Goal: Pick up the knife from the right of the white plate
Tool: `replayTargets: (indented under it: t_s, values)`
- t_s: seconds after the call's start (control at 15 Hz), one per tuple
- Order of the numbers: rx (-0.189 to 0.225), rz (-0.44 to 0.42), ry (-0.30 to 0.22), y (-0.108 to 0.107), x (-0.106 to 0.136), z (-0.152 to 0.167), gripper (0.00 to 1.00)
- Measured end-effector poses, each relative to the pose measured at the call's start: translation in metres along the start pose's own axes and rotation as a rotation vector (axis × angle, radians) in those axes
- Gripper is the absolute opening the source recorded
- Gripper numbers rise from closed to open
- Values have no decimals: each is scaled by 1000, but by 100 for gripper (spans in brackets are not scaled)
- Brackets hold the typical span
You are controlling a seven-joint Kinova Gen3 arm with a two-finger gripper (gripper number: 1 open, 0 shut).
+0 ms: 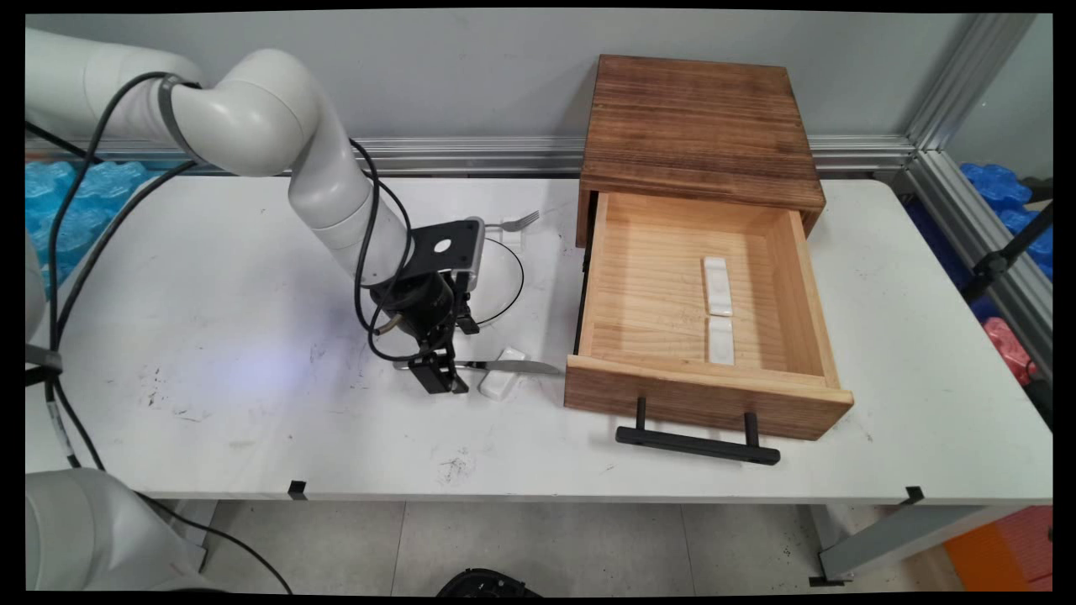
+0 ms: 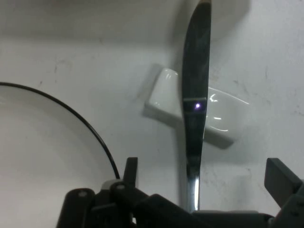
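Steel knife (image 2: pixel 195 95) runs straight ahead between my spread fingers (image 2: pixel 282 178), blade across white rest (image 2: pixel 164 92). My gripper (image 1: pixel 440 380) holds nothing. Judgement: centre on handle, close square, avoid plate (image 2: pixel 38 156) on my left.

Evenly lit main view, soft shadows beneath the drawer (image 1: pixel 706 336); dimmer hand view, knife (image 2: pixel 195 95) blade glinting, mildly soft, shadow along its left.

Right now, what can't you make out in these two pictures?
- Knife handle: hand view, cut off at the bottom behind the gripper linkage; main view, hidden by the gripper.
- Fork: main view, handle hidden behind the camera bracket.
- Plate: main view, largely hidden by the arm.
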Motion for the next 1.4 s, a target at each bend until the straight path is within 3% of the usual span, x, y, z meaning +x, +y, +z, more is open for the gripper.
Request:
replayTargets:
  t_s: [1.07, 1.13, 1.4]
  values:
    - [-22, 3, 3, -5, -6, 13, 100]
    - [-22, 3, 3, -4, -6, 13, 0]
    - [-12, 3, 3, -6, -6, 13, 0]
